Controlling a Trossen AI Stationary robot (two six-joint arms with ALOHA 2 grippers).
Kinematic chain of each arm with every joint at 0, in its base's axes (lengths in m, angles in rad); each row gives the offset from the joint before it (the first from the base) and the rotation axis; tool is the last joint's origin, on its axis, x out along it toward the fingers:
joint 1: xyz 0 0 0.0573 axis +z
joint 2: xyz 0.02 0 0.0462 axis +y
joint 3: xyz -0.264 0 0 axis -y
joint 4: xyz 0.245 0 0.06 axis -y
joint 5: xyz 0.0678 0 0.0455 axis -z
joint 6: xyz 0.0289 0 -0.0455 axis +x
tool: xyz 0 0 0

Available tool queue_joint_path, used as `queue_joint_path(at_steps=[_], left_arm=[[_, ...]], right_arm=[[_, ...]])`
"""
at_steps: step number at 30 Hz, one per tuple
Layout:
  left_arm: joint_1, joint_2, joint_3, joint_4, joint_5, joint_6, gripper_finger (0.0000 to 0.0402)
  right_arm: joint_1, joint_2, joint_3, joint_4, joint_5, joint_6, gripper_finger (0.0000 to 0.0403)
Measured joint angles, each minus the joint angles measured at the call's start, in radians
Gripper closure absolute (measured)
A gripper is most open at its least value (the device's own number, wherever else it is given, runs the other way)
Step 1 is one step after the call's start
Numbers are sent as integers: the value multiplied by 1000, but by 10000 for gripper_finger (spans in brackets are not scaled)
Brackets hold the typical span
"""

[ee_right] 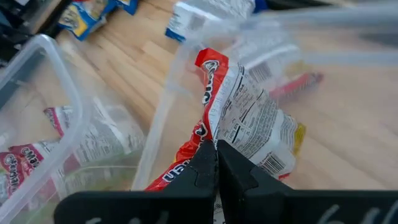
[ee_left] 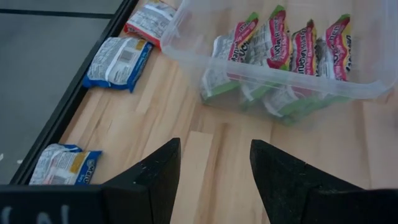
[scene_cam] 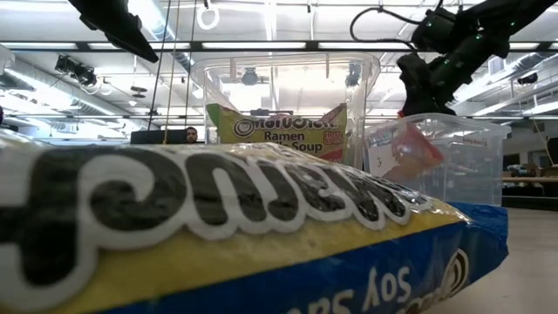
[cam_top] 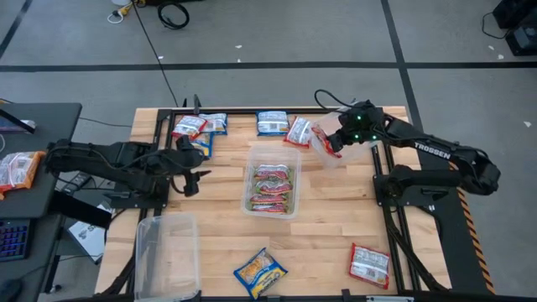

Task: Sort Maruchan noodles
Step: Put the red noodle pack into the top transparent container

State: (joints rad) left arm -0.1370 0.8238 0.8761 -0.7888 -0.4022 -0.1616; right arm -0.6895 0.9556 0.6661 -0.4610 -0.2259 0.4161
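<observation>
A red-and-white noodle packet [ee_right: 255,118] is in my right gripper [ee_right: 216,163], which is shut on it at the far right of the table, over a small clear tub [cam_top: 336,161]. In the low view the packet [scene_cam: 403,150] shows tilted behind that tub's wall [scene_cam: 471,148]. The middle clear tub [cam_top: 252,180] holds several green-pink packets [ee_left: 273,43] standing on edge. My left gripper [ee_left: 214,168] hovers open just left of that tub, above bare wood. Loose blue packets [cam_top: 273,123] and red-and-white packets [cam_top: 299,132] lie flat along the far edge. My right gripper pinches the red-and-white packet by its red crimped edge [ee_right: 205,140] between its two fingers. The fingers slant downward from above. The packet reaches away from the fingers, tilted, inside the small tub's rim; whether its lower end rests on the tub's floor I cannot tell.
A third clear tub [cam_top: 168,252] stands at the near left corner. A yellow-and-blue packet [cam_top: 260,273] and a red one [cam_top: 369,264] lie near the front edge. More packets [cam_top: 200,127] lie at the far left. Bare wood shows between the middle tub and the front edge.
</observation>
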Motion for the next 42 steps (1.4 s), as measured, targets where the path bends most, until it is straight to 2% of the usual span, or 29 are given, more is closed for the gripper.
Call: queue_joint_path(at_steps=[7, 14, 20, 26, 37, 42], left_arm=[[-29, 0, 0, 4, -1, -1, 205], [-108, 0, 0, -4, 0, 0, 205], [-138, 0, 0, 29, 0, -9, 205], [-138, 0, 0, 37, -1, -10, 205], [-138, 0, 0, 44, -1, -9, 205], [-138, 0, 0, 87, -1, 2, 205]], right_arm=[[0, 40, -1, 66, 26, 76, 395], [1, 126, -1, 100, 24, 91, 394], [1, 206, -1, 142, -33, 124, 394], [-1, 221, -1, 143, -43, 119, 394], [-10, 222, -1, 101, -187, 116, 394], [-39, 268, 0, 108, -261, 108, 394]])
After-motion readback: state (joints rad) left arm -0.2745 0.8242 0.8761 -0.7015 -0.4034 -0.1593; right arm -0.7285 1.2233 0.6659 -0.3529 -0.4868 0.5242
